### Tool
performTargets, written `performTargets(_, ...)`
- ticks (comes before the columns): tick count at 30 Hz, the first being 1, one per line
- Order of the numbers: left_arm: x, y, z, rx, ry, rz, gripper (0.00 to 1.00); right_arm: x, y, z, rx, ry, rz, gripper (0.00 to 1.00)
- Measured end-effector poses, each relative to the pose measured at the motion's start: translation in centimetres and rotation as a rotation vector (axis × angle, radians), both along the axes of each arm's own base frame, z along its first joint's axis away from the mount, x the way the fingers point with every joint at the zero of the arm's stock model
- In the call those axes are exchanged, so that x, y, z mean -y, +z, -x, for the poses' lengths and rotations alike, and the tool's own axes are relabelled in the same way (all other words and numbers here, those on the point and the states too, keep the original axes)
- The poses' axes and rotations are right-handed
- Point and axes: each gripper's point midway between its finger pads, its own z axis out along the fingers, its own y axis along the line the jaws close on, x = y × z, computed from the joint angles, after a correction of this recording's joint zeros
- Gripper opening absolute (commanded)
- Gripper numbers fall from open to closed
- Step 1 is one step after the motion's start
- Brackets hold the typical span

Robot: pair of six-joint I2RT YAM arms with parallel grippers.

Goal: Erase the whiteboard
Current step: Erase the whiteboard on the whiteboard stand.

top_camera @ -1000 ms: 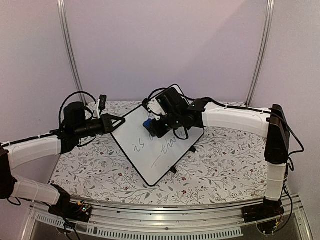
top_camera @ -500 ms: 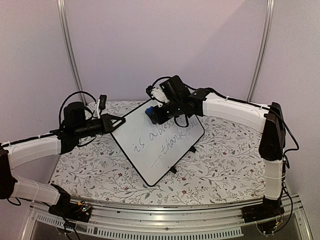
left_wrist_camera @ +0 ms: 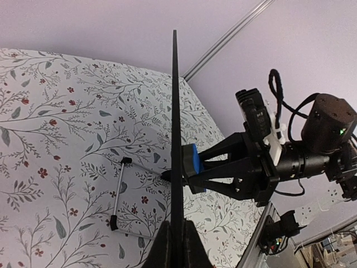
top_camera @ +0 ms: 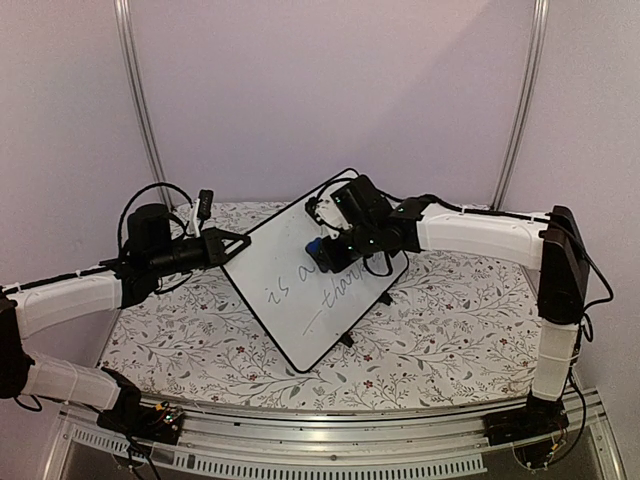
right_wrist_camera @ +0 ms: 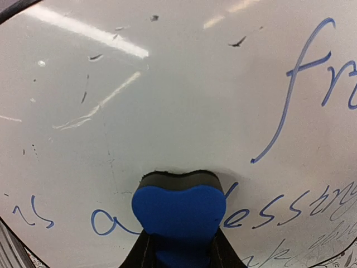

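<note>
The whiteboard (top_camera: 283, 290) stands tilted on edge over the table, with blue handwriting on its face (right_wrist_camera: 167, 84). My left gripper (top_camera: 240, 244) is shut on its left rim; in the left wrist view the board is an edge-on black line (left_wrist_camera: 175, 111) running up from my fingertips (left_wrist_camera: 177, 241). My right gripper (top_camera: 322, 250) is shut on a blue eraser (right_wrist_camera: 178, 205), whose dark felt presses against the board just above the written line "a blessing". The same eraser (left_wrist_camera: 192, 162) touches the board's right face in the left wrist view.
A floral tablecloth (top_camera: 440, 310) covers the table. The board's wire stand with black feet (left_wrist_camera: 117, 192) hangs behind it. An aluminium rail (top_camera: 330, 455) runs along the near edge, and two metal poles (top_camera: 140, 100) rise at the back.
My right gripper carried the eraser up toward the board's far edge, then back down and right onto the writing. The left arm and board stayed still.
</note>
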Motion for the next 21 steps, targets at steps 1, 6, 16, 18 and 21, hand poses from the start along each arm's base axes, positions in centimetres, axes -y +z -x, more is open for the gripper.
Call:
performTargets(1, 0.0, 0.0, 0.0, 0.000, 0.000, 0.000, 0.00, 0.1, -0.1, 0.0, -0.002, -0.001, 0.002, 0.00)
performTargets(6, 0.1, 0.1, 0.0, 0.002, -0.004, 0.002, 0.00, 0.0, 0.4, 0.0, -0.005, -0.002, 0.006, 0.00)
performTargets(16, 0.1, 0.1, 0.1, 0.003, -0.006, 0.003, 0.00, -2.9, 4.7, -2.8, 0.077, -0.004, -0.057, 0.00)
performTargets(18, 0.1, 0.1, 0.1, 0.002, -0.005, 0.003, 0.00, -3.1, 5.1, -3.3, 0.088, -0.006, -0.064, 0.00)
performTargets(21, 0.1, 0.1, 0.0, 0.001, -0.004, 0.003, 0.00, -2.9, 5.1, -3.6, 0.088, -0.011, -0.065, 0.00)
